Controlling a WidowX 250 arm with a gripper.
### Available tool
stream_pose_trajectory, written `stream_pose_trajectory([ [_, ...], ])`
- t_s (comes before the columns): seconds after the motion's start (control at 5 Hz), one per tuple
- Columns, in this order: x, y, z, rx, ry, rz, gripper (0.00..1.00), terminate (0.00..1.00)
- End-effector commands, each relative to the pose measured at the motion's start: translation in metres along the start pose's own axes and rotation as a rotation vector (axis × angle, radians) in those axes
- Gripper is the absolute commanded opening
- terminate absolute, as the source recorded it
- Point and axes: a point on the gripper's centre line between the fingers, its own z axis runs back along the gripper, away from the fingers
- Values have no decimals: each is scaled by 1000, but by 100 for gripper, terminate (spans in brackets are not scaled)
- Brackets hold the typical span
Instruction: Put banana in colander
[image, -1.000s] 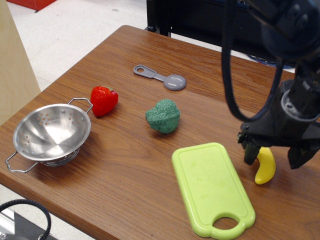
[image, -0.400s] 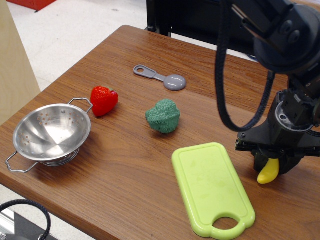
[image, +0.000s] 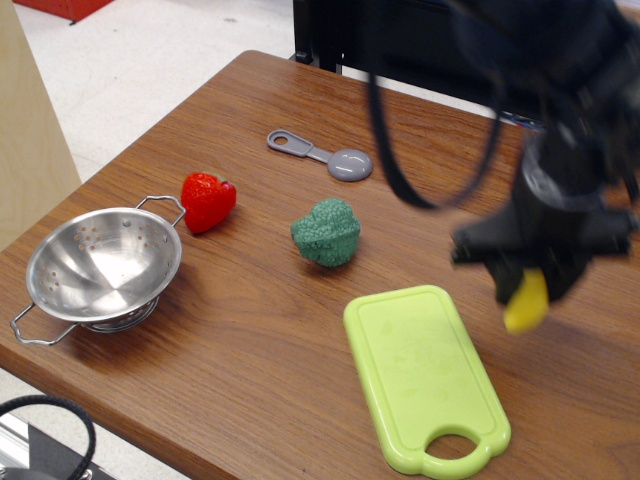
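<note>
While blurred, gripper (image: 530, 285) holds banana (image: 526, 302) above table (image: 250, 360)

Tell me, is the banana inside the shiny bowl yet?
No, the banana hangs from the gripper above the table, far from the empty colander.

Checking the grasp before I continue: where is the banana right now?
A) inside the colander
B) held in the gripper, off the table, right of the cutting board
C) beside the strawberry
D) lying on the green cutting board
B: the banana pokes out below the blurred gripper, clear of the wood and right of the cutting board; the colander holds nothing.
</note>
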Motion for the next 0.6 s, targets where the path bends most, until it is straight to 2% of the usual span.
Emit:
stream_pose_trajectory([
  [0.0, 36, 61, 46, 2, -57, 9, 0, 0],
  [0.2, 55, 107, 55, 31, -64, -72, 0, 0],
  [0.4, 71, 139, 61, 54, -55, -103, 0, 0],
])
